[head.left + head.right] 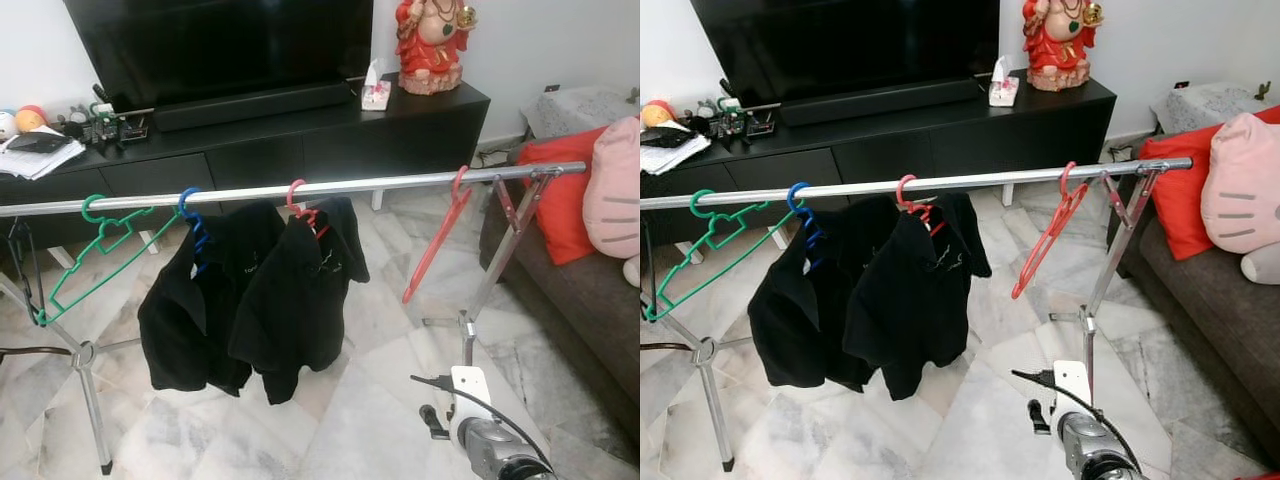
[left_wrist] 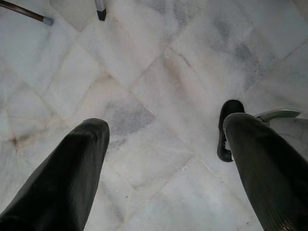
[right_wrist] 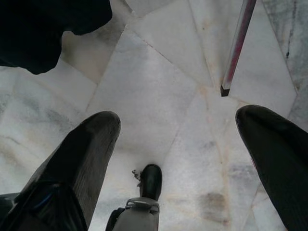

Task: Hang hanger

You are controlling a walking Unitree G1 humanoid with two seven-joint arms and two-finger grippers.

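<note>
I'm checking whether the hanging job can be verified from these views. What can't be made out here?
- Rail: its left end is cut off by the eye views' edge.
- Blue hanger: its body is hidden inside the black shirt.
- Right gripper: open over bare floor; the eye views cut its arm off at the bottom edge.
- Papers on the TV cabinet: too small to read.

The rail [image 1: 400, 183] is free between the red hanger [image 1: 437, 240] and the black shirts [image 1: 290, 300]. The shirts block its middle. Left of them hangs a green hanger [image 1: 95, 255]
</note>
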